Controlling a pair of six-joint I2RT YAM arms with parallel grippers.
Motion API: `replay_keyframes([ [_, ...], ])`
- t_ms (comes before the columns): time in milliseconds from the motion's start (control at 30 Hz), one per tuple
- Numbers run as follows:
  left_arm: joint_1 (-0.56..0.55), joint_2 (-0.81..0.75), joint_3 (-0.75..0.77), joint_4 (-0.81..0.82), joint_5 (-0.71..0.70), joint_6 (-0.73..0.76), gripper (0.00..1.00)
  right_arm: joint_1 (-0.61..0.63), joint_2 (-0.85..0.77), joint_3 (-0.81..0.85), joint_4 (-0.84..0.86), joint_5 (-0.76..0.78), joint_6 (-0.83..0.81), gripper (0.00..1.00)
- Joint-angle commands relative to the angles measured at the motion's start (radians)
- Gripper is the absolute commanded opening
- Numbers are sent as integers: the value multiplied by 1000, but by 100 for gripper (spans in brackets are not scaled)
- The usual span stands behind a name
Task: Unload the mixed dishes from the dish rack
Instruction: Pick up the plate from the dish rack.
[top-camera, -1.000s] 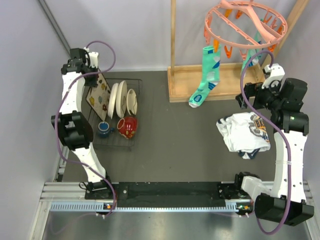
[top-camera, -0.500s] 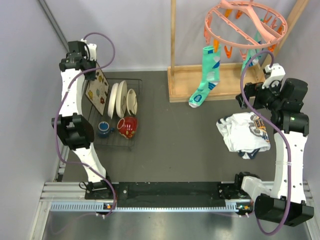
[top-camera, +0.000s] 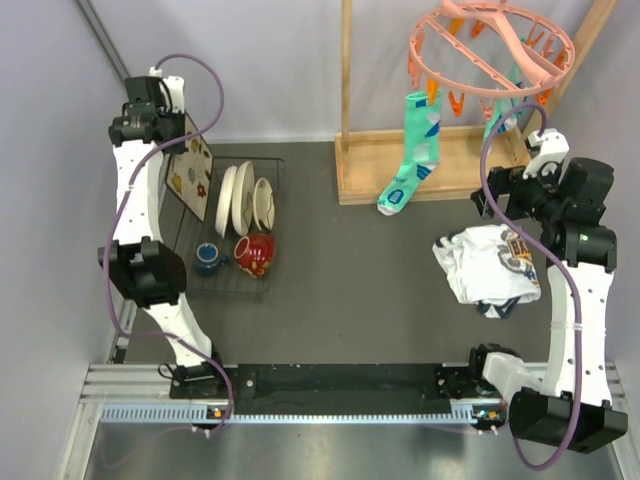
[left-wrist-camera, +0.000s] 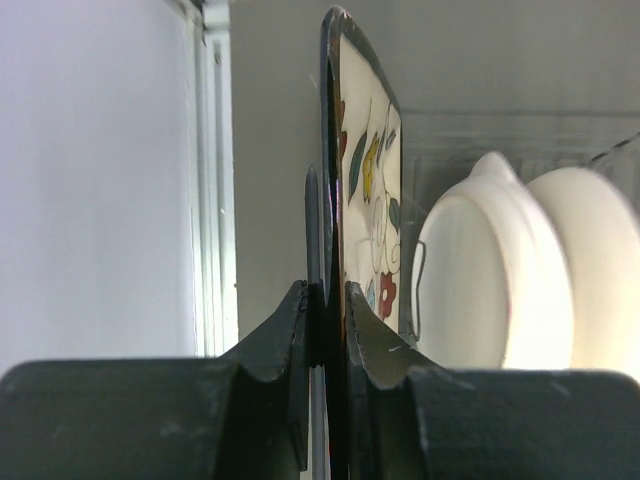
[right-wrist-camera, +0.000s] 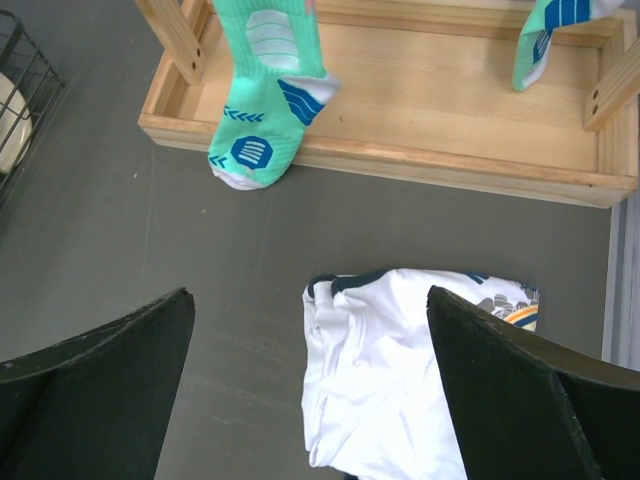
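My left gripper (top-camera: 168, 142) (left-wrist-camera: 327, 290) is shut on the edge of the square cream floral plate (top-camera: 192, 176) (left-wrist-camera: 371, 190), which it holds upright above the far-left end of the black wire dish rack (top-camera: 262, 284). In the rack stand two large cream dishes (top-camera: 236, 198) (left-wrist-camera: 490, 280) and a smaller white one (top-camera: 264, 203). A dark blue mug (top-camera: 208, 258) and a red patterned mug (top-camera: 255, 253) sit at its near end. My right gripper (top-camera: 492, 192) (right-wrist-camera: 310, 300) hangs open above the table on the right, with nothing between its fingers.
A white printed shirt (top-camera: 490, 265) (right-wrist-camera: 400, 380) lies under the right gripper. Behind it is a wooden frame (top-camera: 430, 170) (right-wrist-camera: 400, 165) with a pink peg hanger (top-camera: 490, 45) and a green sock (top-camera: 412, 160) (right-wrist-camera: 265, 90). A wall runs close along the left side of the rack.
The left arm has lifted the floral plate straight up, away from the rack's tines. The right arm has not moved.
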Motion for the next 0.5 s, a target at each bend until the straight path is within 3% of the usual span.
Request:
replay_keyframes([
  [0,0,-199,77,234,42,-48,0,0,-22,5,34,-14,-2,99],
  [267,0,-302,89,254,97,-89,0,0,-7,46,7,-46,-2,99],
  [467,-1,-379,83,225,302,-169,0,0,39,110,-32,-112,18,99],
])
